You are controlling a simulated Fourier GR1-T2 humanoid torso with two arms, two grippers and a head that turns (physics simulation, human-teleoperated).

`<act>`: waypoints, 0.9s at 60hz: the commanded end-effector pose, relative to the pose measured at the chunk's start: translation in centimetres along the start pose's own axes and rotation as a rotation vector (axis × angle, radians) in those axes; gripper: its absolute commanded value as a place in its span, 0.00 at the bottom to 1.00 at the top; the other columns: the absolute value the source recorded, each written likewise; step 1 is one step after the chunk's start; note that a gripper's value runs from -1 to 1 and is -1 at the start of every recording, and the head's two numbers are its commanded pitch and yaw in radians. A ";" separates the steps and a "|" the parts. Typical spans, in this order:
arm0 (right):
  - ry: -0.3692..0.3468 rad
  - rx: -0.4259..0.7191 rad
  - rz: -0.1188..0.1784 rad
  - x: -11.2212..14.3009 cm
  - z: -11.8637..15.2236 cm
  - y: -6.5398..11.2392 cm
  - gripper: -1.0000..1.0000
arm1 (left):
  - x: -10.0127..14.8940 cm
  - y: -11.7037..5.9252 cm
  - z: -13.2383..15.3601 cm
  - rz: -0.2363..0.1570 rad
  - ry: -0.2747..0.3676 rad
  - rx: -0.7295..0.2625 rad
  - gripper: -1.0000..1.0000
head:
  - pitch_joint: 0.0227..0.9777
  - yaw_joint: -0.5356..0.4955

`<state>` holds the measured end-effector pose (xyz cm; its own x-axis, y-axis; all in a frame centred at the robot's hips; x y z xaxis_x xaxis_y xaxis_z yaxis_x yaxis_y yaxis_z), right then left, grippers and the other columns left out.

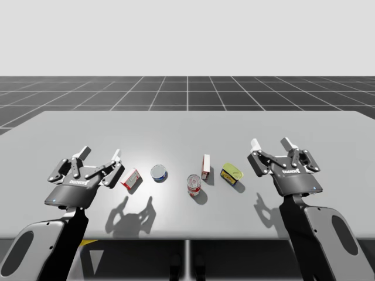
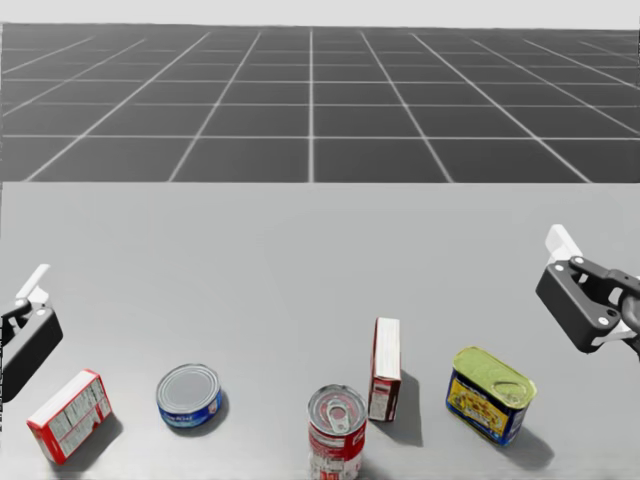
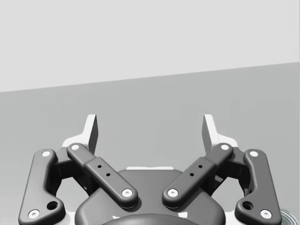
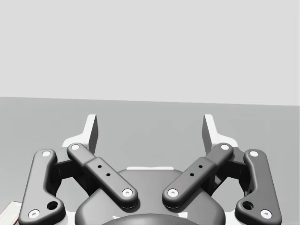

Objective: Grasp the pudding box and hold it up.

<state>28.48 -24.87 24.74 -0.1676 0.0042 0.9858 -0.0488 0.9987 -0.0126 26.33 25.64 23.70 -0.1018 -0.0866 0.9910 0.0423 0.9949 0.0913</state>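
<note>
Grey bench [image 1: 187, 132], nothing lifted; the whole grasp is left to do. My left gripper [image 1: 101, 153] and right gripper [image 1: 270, 143] hover with fingers spread, empty. Which of two red-and-white boxes holds pudding I cannot tell: lying box [image 1: 130, 180] just beside my left gripper, upright box [image 1: 205, 167] mid-bench. Head view shows their faces closer; high view, both arms.

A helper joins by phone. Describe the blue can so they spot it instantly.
On the grey table, five items form a row. Second from my left, between the lying red-and-white box and the tall red can, sits the blue can: round, wider than tall.
</note>
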 end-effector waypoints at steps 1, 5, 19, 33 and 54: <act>0.004 0.000 -0.004 0.0 0.0 0.0 0.00 | -0.1 0.0 -0.1 -0.002 0.003 -0.003 0.00 | 0.68 0.47; 0.005 0.001 -0.004 0.0 0.0 0.0 0.00 | -0.1 0.0 -0.1 -0.005 0.002 -0.005 0.00 | 0.71 0.45; 0.001 0.001 0.007 0.1 0.0 0.2 0.00 | -0.2 -0.3 -0.1 -0.022 -0.002 -0.014 0.00 | 0.80 0.39; 0.010 0.014 0.005 0.8 0.6 1.0 0.00 | -0.1 -0.6 0.0 -0.019 -0.002 -0.019 0.00 | 0.80 0.39; 0.055 0.154 0.024 1.7 5.4 4.7 0.00 | 0.0 -0.6 0.2 -0.013 -0.003 -0.023 0.00 | 0.81 0.39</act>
<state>24.72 -22.05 26.07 -0.1394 0.0282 0.9898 -0.1462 0.9880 -0.0487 26.17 25.08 23.58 -0.1053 -0.1008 0.9893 0.0613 0.9923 0.1076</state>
